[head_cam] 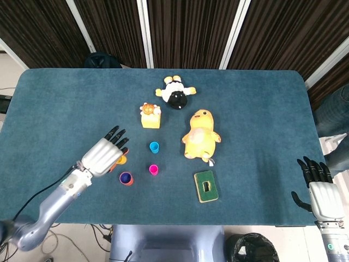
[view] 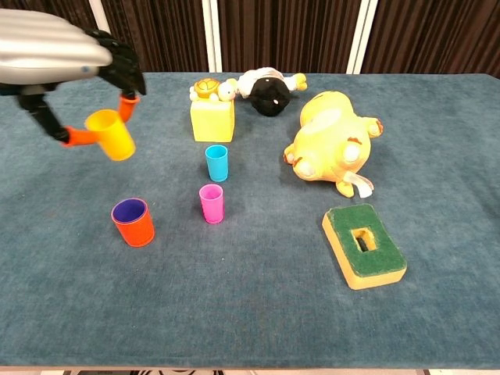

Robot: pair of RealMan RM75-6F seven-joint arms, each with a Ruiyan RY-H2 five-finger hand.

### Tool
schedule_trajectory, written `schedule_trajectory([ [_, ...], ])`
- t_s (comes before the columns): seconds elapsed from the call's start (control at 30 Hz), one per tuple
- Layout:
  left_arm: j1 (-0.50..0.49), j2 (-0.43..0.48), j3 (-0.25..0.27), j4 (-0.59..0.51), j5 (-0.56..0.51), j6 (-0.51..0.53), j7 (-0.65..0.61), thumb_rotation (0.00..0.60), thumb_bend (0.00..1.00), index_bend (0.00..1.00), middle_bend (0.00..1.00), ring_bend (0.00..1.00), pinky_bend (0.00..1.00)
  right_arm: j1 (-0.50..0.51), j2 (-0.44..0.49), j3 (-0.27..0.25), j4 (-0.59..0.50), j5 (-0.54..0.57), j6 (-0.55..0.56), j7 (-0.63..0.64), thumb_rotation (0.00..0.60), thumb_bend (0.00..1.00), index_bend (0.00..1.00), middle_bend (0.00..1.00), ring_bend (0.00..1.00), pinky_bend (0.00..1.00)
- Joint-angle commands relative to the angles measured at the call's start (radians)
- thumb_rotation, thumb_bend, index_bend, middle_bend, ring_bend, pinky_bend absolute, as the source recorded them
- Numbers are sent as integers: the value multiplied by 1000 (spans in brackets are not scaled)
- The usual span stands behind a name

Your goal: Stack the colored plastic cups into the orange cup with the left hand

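Left hand pinching tilted yellow cup aloft: level it, centre over orange cup, lower straight into purple liner, then release

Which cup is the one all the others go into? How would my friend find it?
Start at the big yellow duck plush, then go across to the three little cups standing in front of the yellow block. The orange cup stands nearest the table's front edge, left of the pink cup. It alone has a purple inside.

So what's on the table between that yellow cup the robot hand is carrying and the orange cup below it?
Nothing: in the chest view only bare blue table separates the yellow cup, held by the left robot hand, from the orange cup.
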Motion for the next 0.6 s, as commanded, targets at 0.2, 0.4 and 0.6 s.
schedule_trajectory([
  [0.2,49,30,59,-19,124,-15,-87,600,338,462,175,0,0,-2,2,3,-1,4,4,5,600,371,60,43,71,36],
  [0.4,56,-8,62,21,146,-35,-104,600,337,457,174,0,0,-3,4,3,-2,2,6,10,600,372,60,43,72,36],
  [0.6,49,-52,53,59,140,-62,-99,600,338,457,174,0,0,-5,8,6,-2,5,11,16,600,372,60,43,72,36],
])
